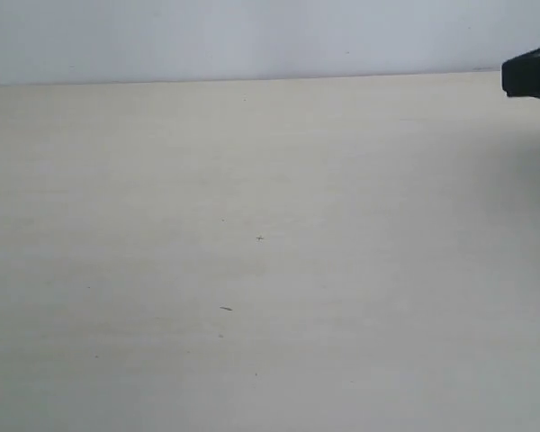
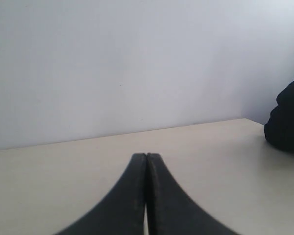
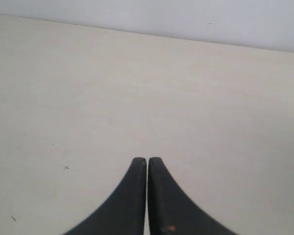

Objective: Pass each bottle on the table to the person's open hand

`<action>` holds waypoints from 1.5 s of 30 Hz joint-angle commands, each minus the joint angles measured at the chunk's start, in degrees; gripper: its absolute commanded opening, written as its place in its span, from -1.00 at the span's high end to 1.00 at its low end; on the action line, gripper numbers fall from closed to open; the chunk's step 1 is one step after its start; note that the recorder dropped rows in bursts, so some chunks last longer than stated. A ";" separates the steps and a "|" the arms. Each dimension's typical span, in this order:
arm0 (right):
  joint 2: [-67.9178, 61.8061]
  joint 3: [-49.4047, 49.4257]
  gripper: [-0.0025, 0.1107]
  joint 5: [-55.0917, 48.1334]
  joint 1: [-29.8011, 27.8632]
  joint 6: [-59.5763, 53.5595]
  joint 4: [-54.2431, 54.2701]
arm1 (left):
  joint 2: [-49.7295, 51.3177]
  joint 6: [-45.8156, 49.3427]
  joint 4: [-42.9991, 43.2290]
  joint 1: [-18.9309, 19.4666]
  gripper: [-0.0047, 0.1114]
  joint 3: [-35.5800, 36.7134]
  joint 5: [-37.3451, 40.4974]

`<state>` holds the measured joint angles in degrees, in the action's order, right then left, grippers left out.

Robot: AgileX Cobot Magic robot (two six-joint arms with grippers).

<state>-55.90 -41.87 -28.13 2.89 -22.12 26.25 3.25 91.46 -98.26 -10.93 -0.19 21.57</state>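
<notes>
left claw (image 2: 146, 156) and right claw (image 3: 147, 160) both pressed together, pinching nothing — surface (image 1: 360, 180) shows only specks (image 1: 259, 238); risk: any reach from here goes blind and grabs air.

Soft, flat, even light lies over the pale desk (image 1: 252, 270); the only shadow is a faint dimming at the far right. Every view is hazy and low in contrast, and the dark jaws, close up, look soft-edged.
</notes>
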 commanded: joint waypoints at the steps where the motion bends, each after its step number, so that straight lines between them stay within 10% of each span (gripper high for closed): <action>1: 5.42 6.09 0.93 4.37 -0.23 -0.97 3.72 | -0.20 -0.11 -0.03 0.16 0.92 0.19 0.16; 37: 11.13 12.92 0.93 8.43 -0.23 -9.72 17.71 | -0.20 -0.11 -0.03 0.16 0.92 0.19 0.16; 45: 39.56 28.48 0.93 20.29 -3.83 -11.85 16.65 | -0.20 -0.11 -0.03 0.16 0.92 0.19 0.46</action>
<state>-24.11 -18.46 -12.23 1.35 -32.19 43.61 3.25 91.46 -98.26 -10.93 -0.19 21.86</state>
